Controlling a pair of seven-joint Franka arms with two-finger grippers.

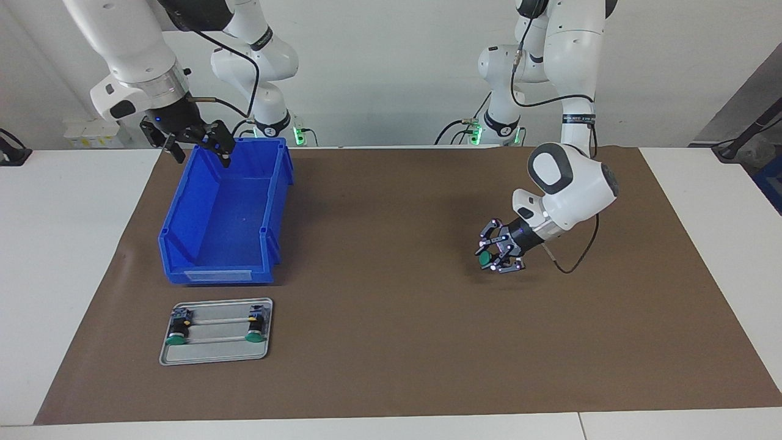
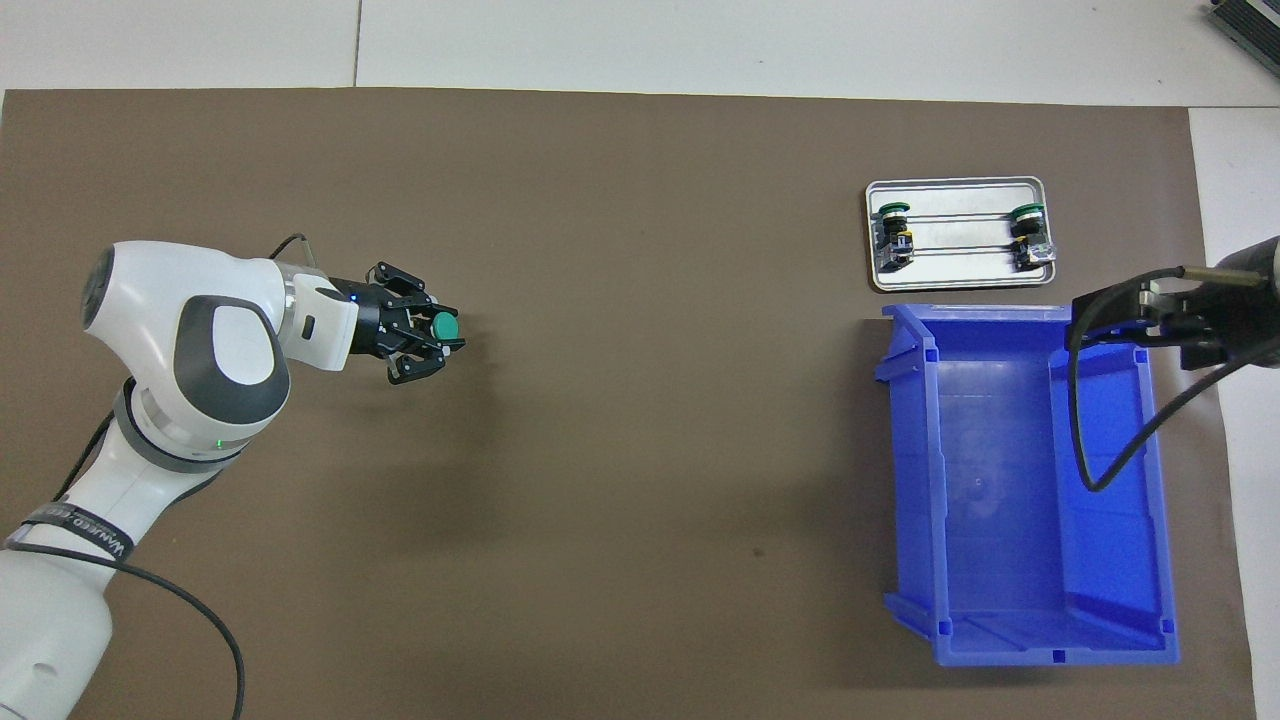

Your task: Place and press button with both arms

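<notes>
**Pincer on the left arm grips the green-capped button above the mat**

Left pincer (image 1: 498, 253) is up in the air over the bare brown mat (image 1: 391, 342) toward the left arm's end of the surface (image 1: 61, 275), its fingers closed around the button (image 1: 484, 259). In the overhead view that pincer (image 2: 425, 335) points toward three o'clock, and the button (image 2: 445, 326) sits between the fingertips with its round green cap facing up toward the camera. The button does not touch the mat.

Right pincer (image 1: 195, 143) hangs over the rim of the blue bin (image 1: 183, 244), at the end of the bin farthest from the robots, with its fingers spread wide and nothing between them. In the overhead view only its tip (image 2: 1110, 320) shows, coming in from the three o'clock edge over the bin's wall (image 2: 1160, 560).

The bin stands on the mat toward the right arm's end of the surface. Just beside it, farther from the robots, lies a metal tray (image 1: 266, 348); in the overhead view the tray (image 2: 955, 283) is at twelve o'clock from the bin. Two more green-capped buttons rest in the tray, one (image 1: 177, 330) at each end (image 1: 256, 327), with thin rods running between them.
</notes>
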